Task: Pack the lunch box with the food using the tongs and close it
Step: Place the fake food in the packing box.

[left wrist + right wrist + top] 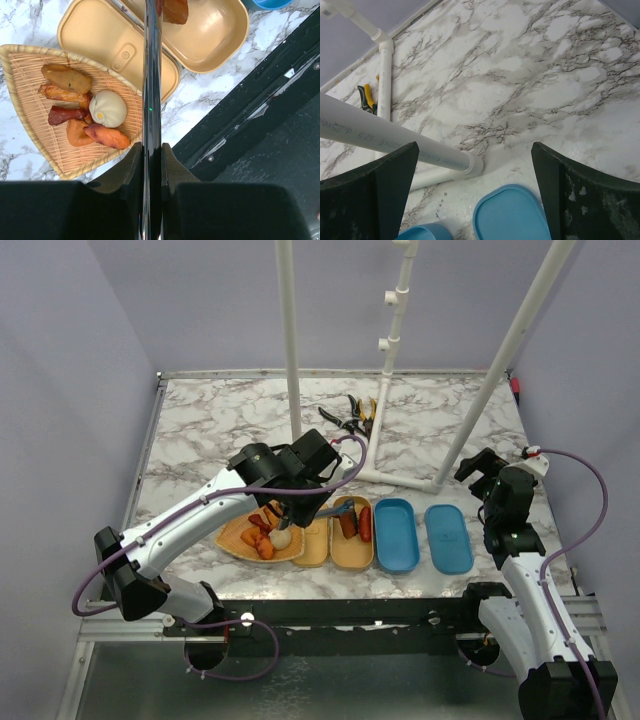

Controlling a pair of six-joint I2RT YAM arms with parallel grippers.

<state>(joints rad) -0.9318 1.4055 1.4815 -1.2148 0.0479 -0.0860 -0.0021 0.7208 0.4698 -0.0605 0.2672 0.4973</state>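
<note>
My left gripper [151, 161] is shut on the grey metal tongs [151, 75], which run straight ahead between its pads. In the top view this gripper [296, 496] hangs between the woven basket [232, 538] and the tan lunch box [352, 552]. The tongs' tips reach over the box tray [215, 35], beside a brown sausage piece [176, 10]; whether they hold it I cannot tell. A red piece [365, 524] lies in the tray too. The basket [30, 65] holds a beige ball [108, 108] and several orange and red pieces [107, 135]. My right gripper [475, 147] is open and empty.
The tan lid [110, 42] lies between basket and tray. A blue box [396, 536] and blue lid [448, 538] sit to the right, left of my right gripper [480, 468]. White pipe frame [395, 137] stands behind. Black-and-yellow pliers [352, 416] lie at the back. Table's black front rail [250, 115].
</note>
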